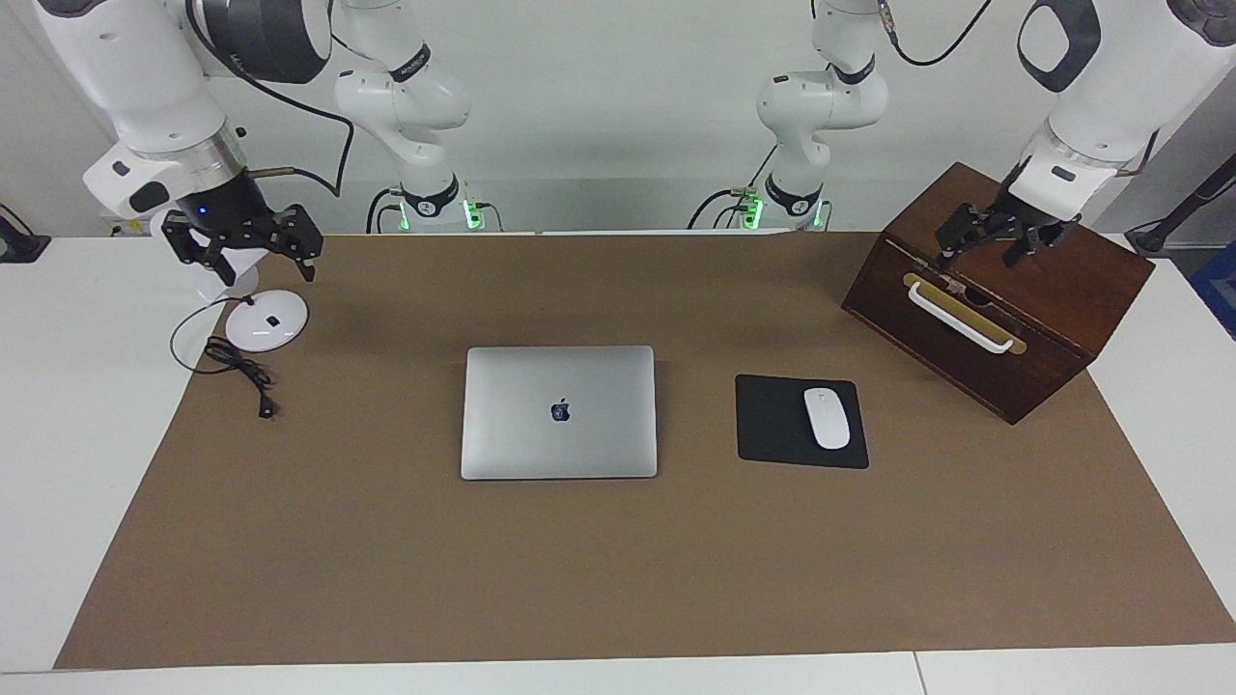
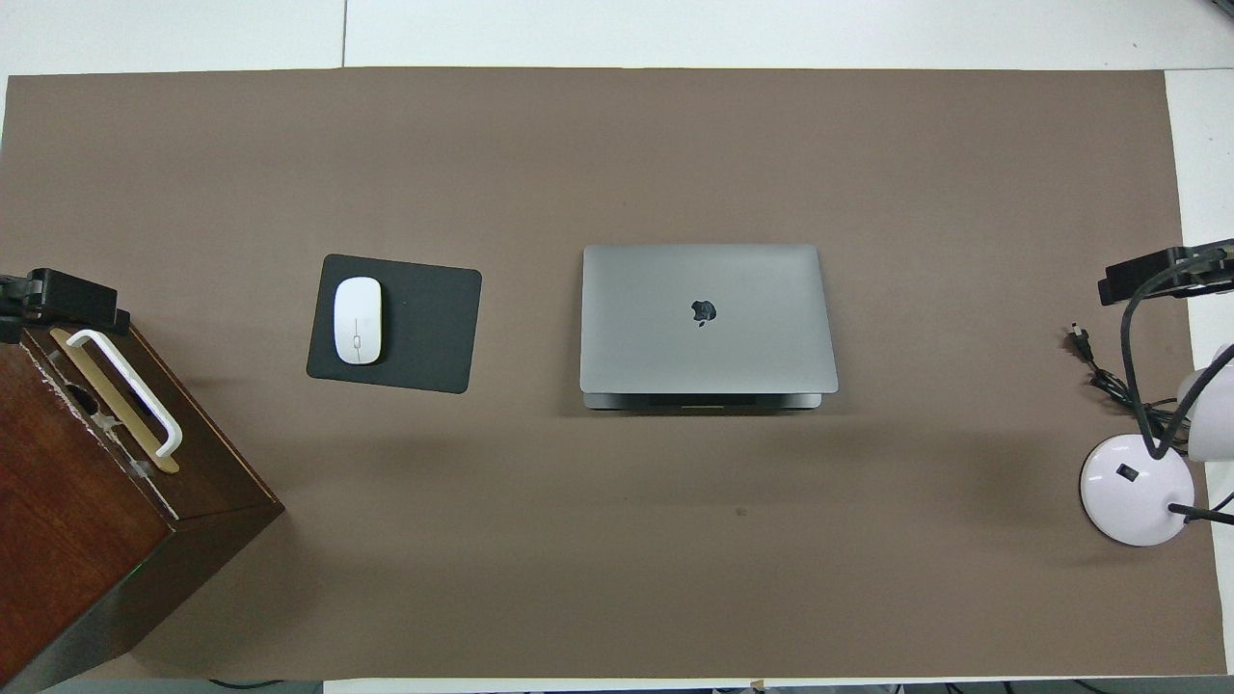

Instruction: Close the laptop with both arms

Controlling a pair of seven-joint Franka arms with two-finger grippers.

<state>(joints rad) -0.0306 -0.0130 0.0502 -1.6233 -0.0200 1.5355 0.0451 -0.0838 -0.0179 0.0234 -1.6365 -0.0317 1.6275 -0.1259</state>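
Right gripper (image 1: pixel 241 246): fingers spread wide, empty, raised over the lamp (image 1: pixel 266 319) base at the right arm's end of the table
Lamp cable (image 1: pixel 237 367): coiled beside the base, well apart from the laptop
Laptop (image 1: pixel 559 412): centre of the brown mat (image 1: pixel 618 569), between lamp and mouse pad; neither gripper near it
Laptop look: thin silver-grey shell, rounded corners, dark apple logo on the lid; lid lies almost flat, yet the overhead view shows a narrow dark slit between lid and base along the edge nearer to the robots, so it seems not fully shut
Mouse pad (image 1: pixel 800 422): black, just beside the laptop toward the left arm's end, white mouse (image 1: pixel 827 418) on it
Box (image 1: pixel 999 290): dark wood, white handle, at the left arm's end
Left gripper (image 1: pixel 999 241): fingers wide, empty, over the box top
Step, judged: bring both grippers over the lid
Method, judged: press evenly on the two lid corners, descend slowly, avoid sliding the laptop
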